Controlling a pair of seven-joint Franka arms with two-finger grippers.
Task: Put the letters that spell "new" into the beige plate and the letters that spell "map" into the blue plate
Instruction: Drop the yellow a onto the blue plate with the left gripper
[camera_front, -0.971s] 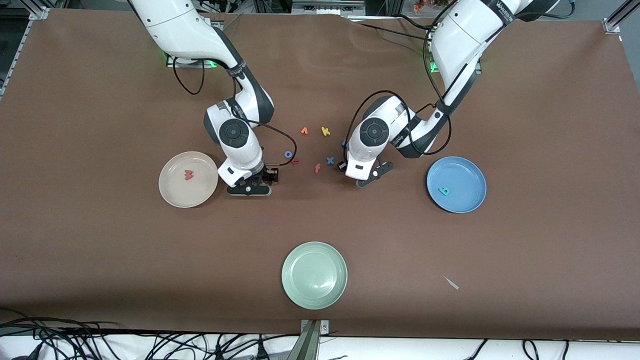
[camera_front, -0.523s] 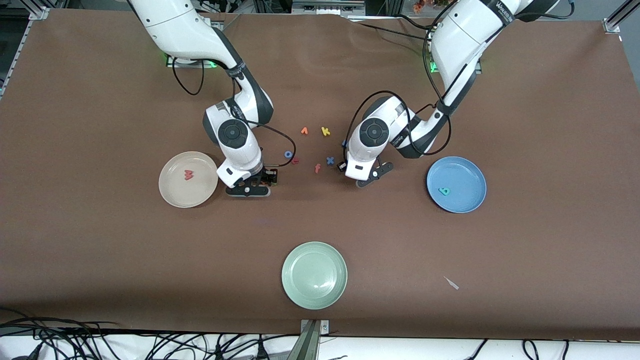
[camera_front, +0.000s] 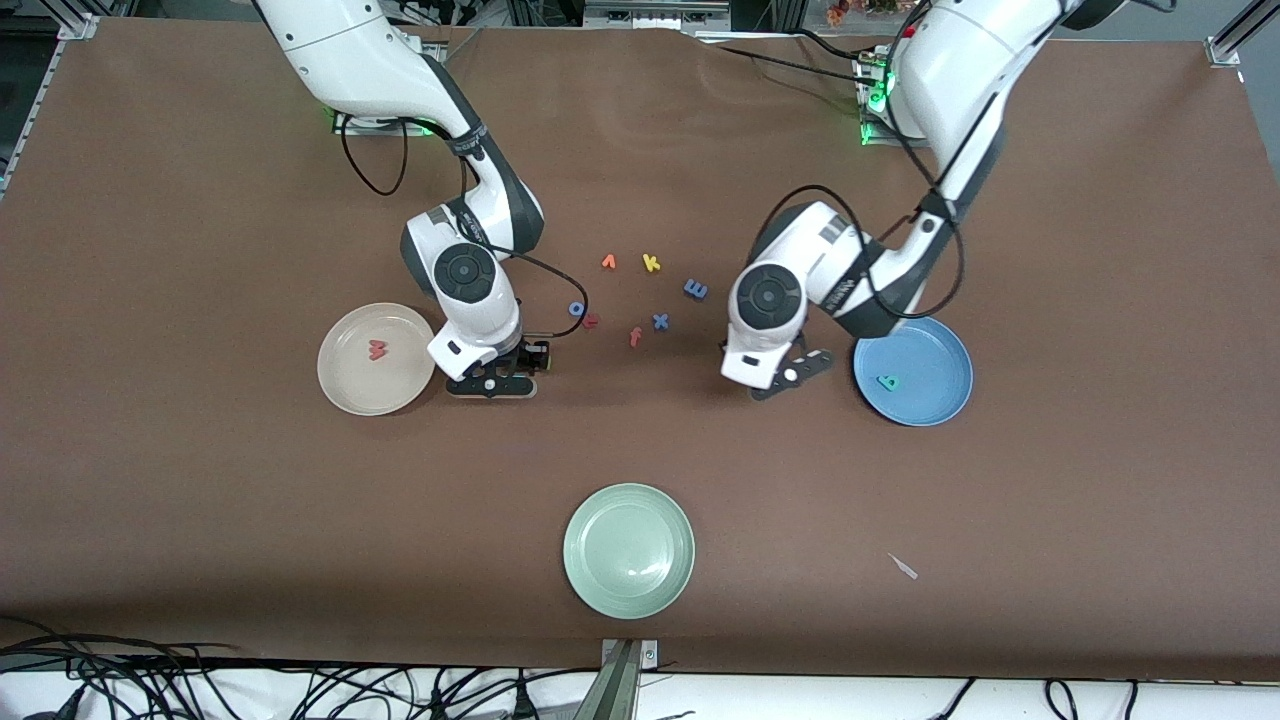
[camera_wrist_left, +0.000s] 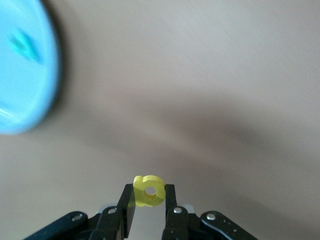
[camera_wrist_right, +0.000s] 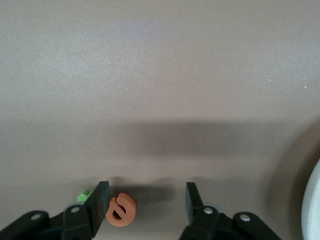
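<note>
Nearest the front camera, the pale green plate (camera_front: 629, 550) sits alone on the brown worktop (camera_front: 200, 520), with a small pale scrap (camera_front: 903, 566) lying toward the left arm's end.

Farther back, the beige plate (camera_front: 350, 385) holds the pinkish-red w (camera_front: 377, 349). Just beside that plate, toward the middle of the worktop, the right gripper (camera_wrist_right: 145, 207) is low over the bare worktop. Its jaws stand partly open with nothing clamped: in the right wrist view the orange e (camera_wrist_right: 120, 210) lies on the worktop between them, close against one finger (camera_wrist_right: 99, 205), and a bit of the green n (camera_wrist_right: 83, 196) peeks out at that finger's outer side.

Toward the left arm's end, the blue plate (camera_front: 940, 390) carries the teal p (camera_front: 887, 381). The left gripper (camera_wrist_left: 149, 207) is over the worktop just beside the blue plate's rim, on the side toward the middle. Its jaws are closed narrowly on the yellow a (camera_wrist_left: 149, 191), which is pinched upright between the fingertips and clear of the worktop; the blue plate (camera_wrist_left: 22, 75) shows at the edge of that wrist view.

Farther from the camera, between the two arms, loose letters are scattered: a salmon f (camera_front: 635, 336), a blue x (camera_front: 660, 321), a small red letter (camera_front: 591, 321) touching or just beside a blue o (camera_front: 576, 309), then the blue m (camera_front: 695, 289), and farthest the orange v (camera_front: 608, 262) and the yellow k (camera_front: 651, 263).
</note>
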